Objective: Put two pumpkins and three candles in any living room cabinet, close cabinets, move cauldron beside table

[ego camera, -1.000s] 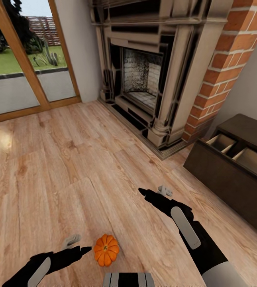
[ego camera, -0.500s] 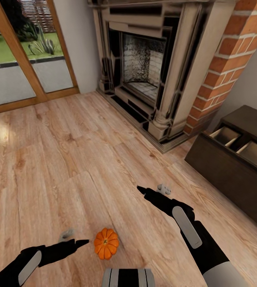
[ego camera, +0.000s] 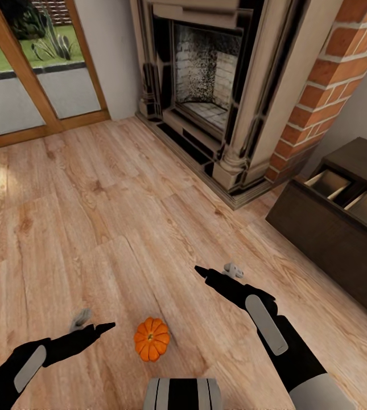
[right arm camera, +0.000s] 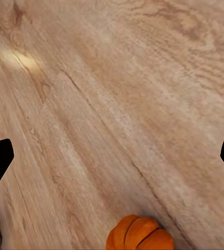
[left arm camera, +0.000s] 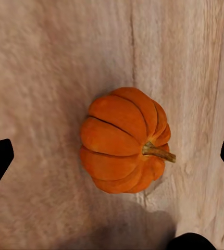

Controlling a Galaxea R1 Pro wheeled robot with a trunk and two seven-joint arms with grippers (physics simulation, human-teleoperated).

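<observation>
On the near left, my left gripper [ego camera: 95,327] hangs spread wide, just left of the pumpkin [ego camera: 151,339] sitting on the wood floor [ego camera: 92,228]. My right gripper [ego camera: 217,272] is spread wide too, holding nothing. Far right, the cabinet [ego camera: 325,239] has drawers pulled out.

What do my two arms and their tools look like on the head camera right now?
Both arms are glossy black, each with a long grey oval panel on the forearm. The right arm ends in a pale grey sleeve near the shoulder. Each narrows to a slim black pointed tool, left tool and right tool, with a small grey finger piece beside the black tip.
</observation>
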